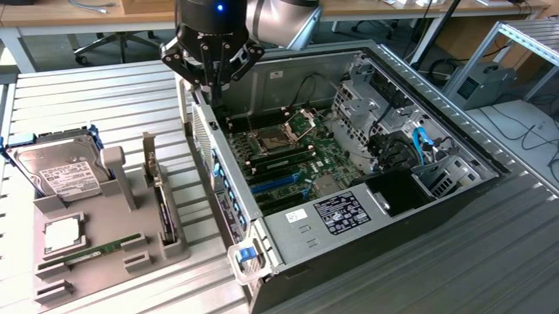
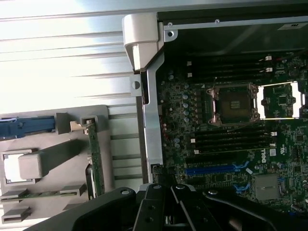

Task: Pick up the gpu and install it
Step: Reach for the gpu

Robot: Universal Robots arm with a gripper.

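The thin black-and-green gpu card (image 1: 164, 212), on edge at seven o'clock from the clenched, empty hand (image 1: 209, 90), looks light, stiff, fragile: best gripped by its top edge.

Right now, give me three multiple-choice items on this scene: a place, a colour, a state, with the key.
1. Where is the graphics card?
A. upright in the grey holder beside the computer case
B. plugged in inside the case
C. flat on the table

2. What colour are the card slots on the motherboard?
A. red
B. blue
C. yellow

3. How is the gripper?
A. wide open
B. shut on the card
C. shut, empty

1 A: it stands on edge in the holder.
2 B: they show blue.
3 C: it is closed with nothing in it.
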